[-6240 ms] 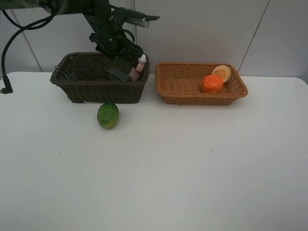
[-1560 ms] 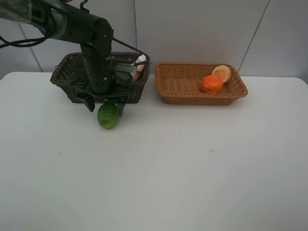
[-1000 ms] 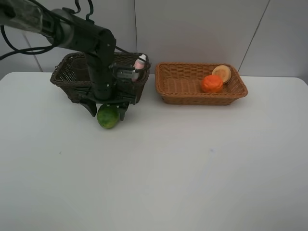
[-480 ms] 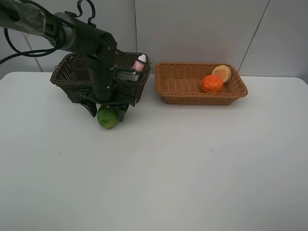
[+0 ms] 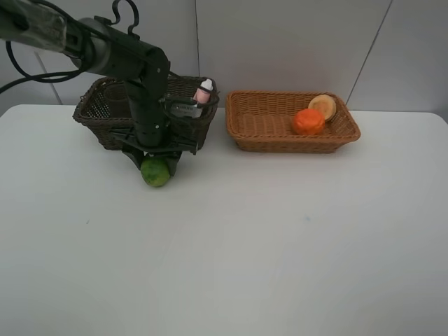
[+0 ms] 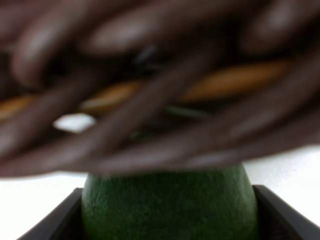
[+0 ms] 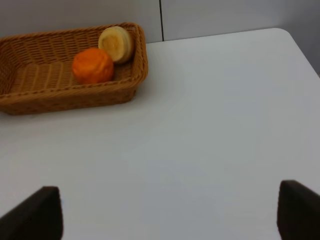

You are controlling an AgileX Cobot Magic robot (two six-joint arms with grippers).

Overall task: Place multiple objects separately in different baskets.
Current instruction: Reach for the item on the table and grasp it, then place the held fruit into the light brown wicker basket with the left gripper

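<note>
The left gripper point(image 5: 155, 162) has just gone from straddling the green fruit point(image 5: 155, 172) to closing its fingers against both flanks; the left wrist view shows dark pads tight on either side of the fruit point(image 6: 170, 202), so the grasp looks made and, by my judgement, a lift toward a basket comes next. On the white table point(image 5: 280, 238) there are two baskets: the dark brown basket point(image 5: 98, 112) at ten o'clock from table centre, just behind the fruit, and the tan basket point(image 5: 259, 122) at one o'clock. The dark one shows a pink bottle point(image 5: 204, 91); other contents are hidden by the arm. The tan one holds two fruits, an orange point(image 5: 308, 121) and a paler peach-like fruit point(image 5: 323, 106) touching it. The right gripper point(image 7: 170, 210) hovers with fingers spread wide, holding nothing.
</note>
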